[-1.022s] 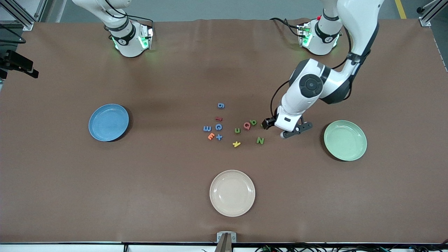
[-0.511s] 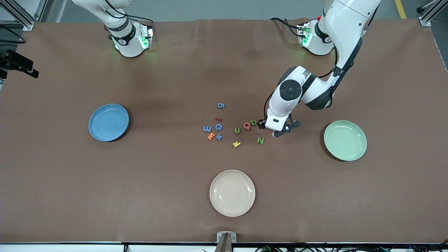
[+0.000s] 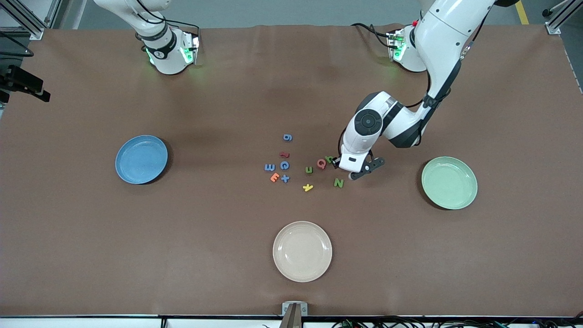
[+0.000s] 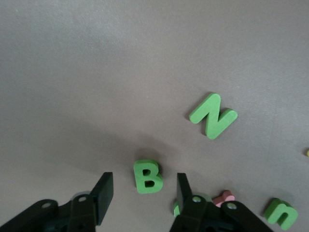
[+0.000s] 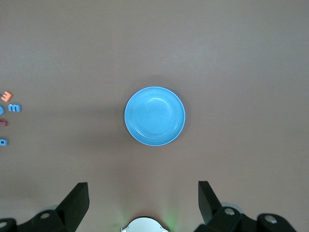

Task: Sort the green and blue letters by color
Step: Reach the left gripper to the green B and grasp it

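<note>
Small letters lie mid-table: blue 6, C, m and +, green u, b and N. My left gripper hangs low beside the b and hides the green B in the front view. In the left wrist view the B lies flat between the jaws of the left gripper, which stand apart on either side without touching it. The N and u show there too. My right gripper waits open, high over the blue plate.
Blue plate sits toward the right arm's end, green plate toward the left arm's end, beige plate nearest the front camera. Orange E, pink Q, yellow k and a dark red squiggle lie among the letters.
The left arm has swung from beside the green plate toward the letter cluster and come down over the B. Its jaws have narrowed. The right arm has not moved.
</note>
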Controlling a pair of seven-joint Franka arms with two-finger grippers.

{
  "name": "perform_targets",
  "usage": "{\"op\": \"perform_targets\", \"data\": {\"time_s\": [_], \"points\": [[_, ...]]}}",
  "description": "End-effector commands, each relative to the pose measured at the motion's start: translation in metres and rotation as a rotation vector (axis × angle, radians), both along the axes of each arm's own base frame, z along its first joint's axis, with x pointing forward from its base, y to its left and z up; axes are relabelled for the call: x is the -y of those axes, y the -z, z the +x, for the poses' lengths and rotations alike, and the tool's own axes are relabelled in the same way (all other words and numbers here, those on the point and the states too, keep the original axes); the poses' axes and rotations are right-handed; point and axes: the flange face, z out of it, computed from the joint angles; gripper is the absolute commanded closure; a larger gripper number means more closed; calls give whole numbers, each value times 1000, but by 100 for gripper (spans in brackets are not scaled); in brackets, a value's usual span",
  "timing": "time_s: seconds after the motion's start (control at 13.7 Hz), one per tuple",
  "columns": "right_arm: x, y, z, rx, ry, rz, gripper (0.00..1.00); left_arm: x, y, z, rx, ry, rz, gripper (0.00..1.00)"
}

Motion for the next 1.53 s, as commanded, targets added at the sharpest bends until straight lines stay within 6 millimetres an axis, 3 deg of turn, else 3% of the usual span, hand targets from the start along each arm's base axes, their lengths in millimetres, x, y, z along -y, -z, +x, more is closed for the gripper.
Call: {"op": "perform_targets", "data": {"time_s": [0.0,0.66,1.09,1.17,1.46], "points": [[-2,2,0,3,-4,4,0,4,6,2,6,-7,6,41],[-3,-1,-2,7,-7,4,0,6,17,9,-3,-13,1,52],[-5,-3,-2,16,-10,3,0,-2,15,14,15,2,16,93],[-5,-3,-2,16,-10,3,0,-5,7,17,25,4,18,98],[-4,-2,-2,15,-7,3,0,-31,-40,41,85,-2,29,100]]}}
